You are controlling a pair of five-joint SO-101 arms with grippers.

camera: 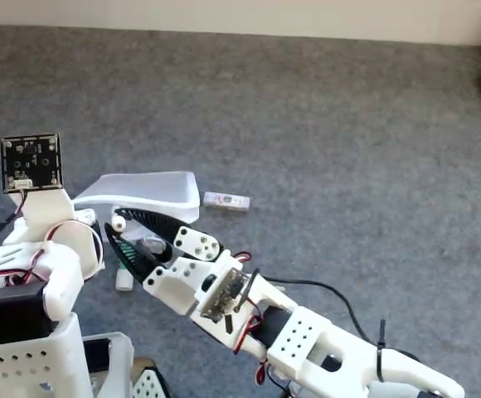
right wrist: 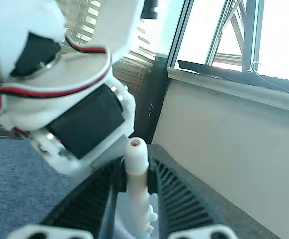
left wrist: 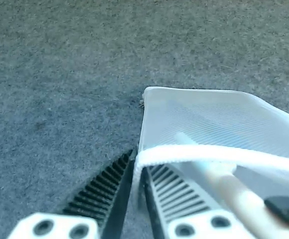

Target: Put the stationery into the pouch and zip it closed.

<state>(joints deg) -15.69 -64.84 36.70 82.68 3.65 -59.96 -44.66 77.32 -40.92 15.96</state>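
Pinching the rim of the pouch (left wrist: 219, 119), the left gripper (left wrist: 137, 162) is closed on it; just beside, the right gripper (right wrist: 134, 175) clamps a white pen (right wrist: 136, 154) at the pouch's mouth. Beyond lies a small labelled stick (camera: 226, 201), then open carpet (camera: 348, 108).

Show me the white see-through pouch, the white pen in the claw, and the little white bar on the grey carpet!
white see-through pouch (left wrist: 219, 119), left wrist view, its mesh side.
white pen (right wrist: 136, 164), right wrist view, barrel near its tip.
little white bar (camera: 226, 201), high view, its middle.
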